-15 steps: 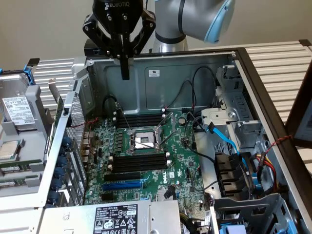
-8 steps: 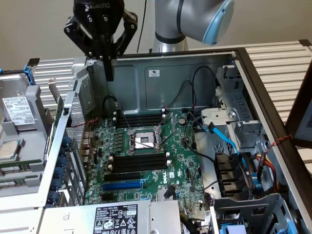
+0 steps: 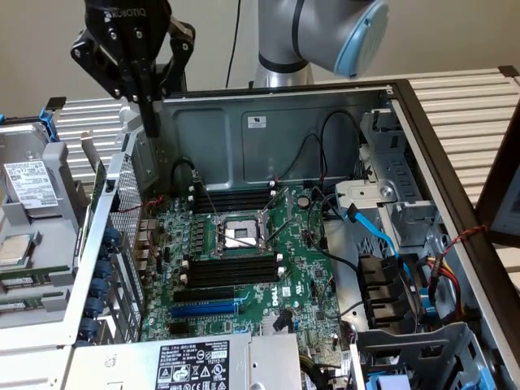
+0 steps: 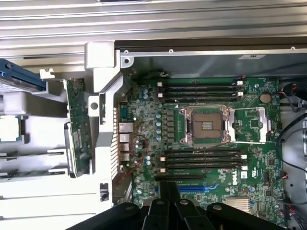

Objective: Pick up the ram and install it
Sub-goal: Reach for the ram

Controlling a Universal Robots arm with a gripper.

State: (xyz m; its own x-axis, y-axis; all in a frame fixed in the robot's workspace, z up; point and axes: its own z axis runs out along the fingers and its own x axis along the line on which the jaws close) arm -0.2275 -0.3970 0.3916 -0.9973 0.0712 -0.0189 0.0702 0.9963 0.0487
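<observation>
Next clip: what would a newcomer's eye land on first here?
The open computer case with its green motherboard draws the eye first, the empty processor socket gleaming at its middle between rows of black memory slots. At the exterior view's upper left the black claw hangs shut above the case's wall, holding nothing; a green ram stick lies just outside that wall.

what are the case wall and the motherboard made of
Case wall: looks like bare sheet metal, dull grey with a soft sheen, folded edges. Motherboard: likely fibreglass circuit board, green coating with white print and soldered parts.
</observation>
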